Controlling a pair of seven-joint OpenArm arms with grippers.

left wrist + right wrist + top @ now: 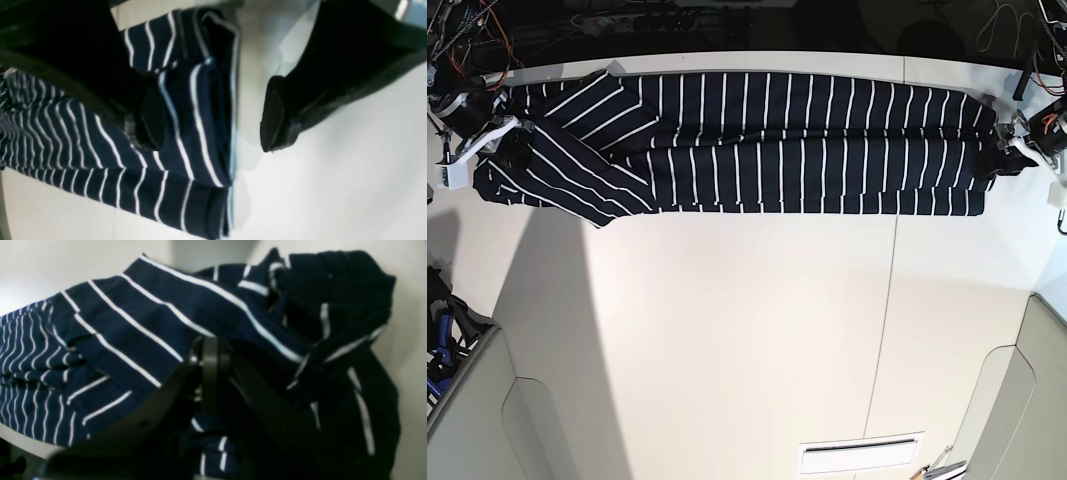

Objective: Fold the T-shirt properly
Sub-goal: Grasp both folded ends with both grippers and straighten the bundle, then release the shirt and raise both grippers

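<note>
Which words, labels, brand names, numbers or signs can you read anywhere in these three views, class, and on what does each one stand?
None can be read in any view.
The T-shirt shows only white stripes; no neck label or print is visible.
The left gripper, the right gripper and the table carry no legible marking.

I see the T-shirt (757,145) as soft matt knit cloth, navy with thin white stripes, rumpled in the right wrist view. The table (747,340) looks smooth, pale and faintly sheeny. The left gripper (213,116) fingers (277,116) look matt black, rubbery plastic.
</note>
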